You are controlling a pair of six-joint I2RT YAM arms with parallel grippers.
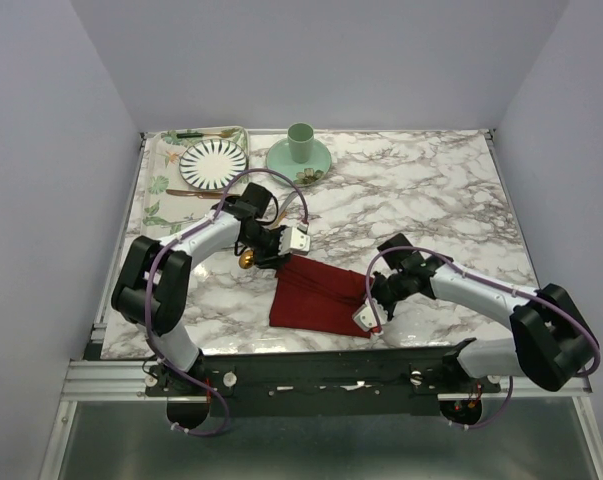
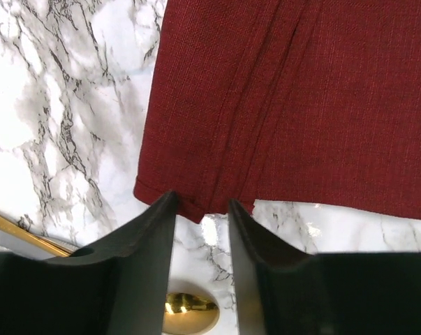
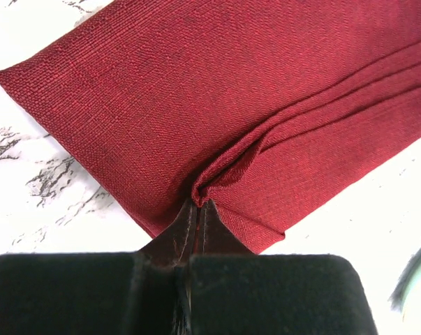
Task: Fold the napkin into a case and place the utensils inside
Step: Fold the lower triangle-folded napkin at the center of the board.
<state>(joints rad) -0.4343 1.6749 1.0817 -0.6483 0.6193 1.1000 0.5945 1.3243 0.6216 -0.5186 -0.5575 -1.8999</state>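
The dark red napkin (image 1: 316, 295) lies folded into a broad band on the marble, pleats running along it. My right gripper (image 1: 374, 303) is shut on a bunched fold at its right edge (image 3: 200, 202). My left gripper (image 1: 281, 247) hovers at the napkin's upper left end (image 2: 280, 105). It stands open, fingertips (image 2: 165, 209) straddling the cloth's hem, with marble and the gold spoon's bowl between them. The gold spoon's bowl (image 2: 189, 313) shows below the fingers and beside the left arm (image 1: 246, 260). A thin gold handle (image 2: 21, 234) crosses the lower left. The knife is hidden.
A striped plate (image 1: 213, 163) sits on a leaf-print mat (image 1: 159, 195) at the back left, with a green-handled utensil (image 1: 191, 134) behind it. A green cup (image 1: 300, 142) stands on its saucer (image 1: 281, 160) at the back middle. Walls close in both sides.
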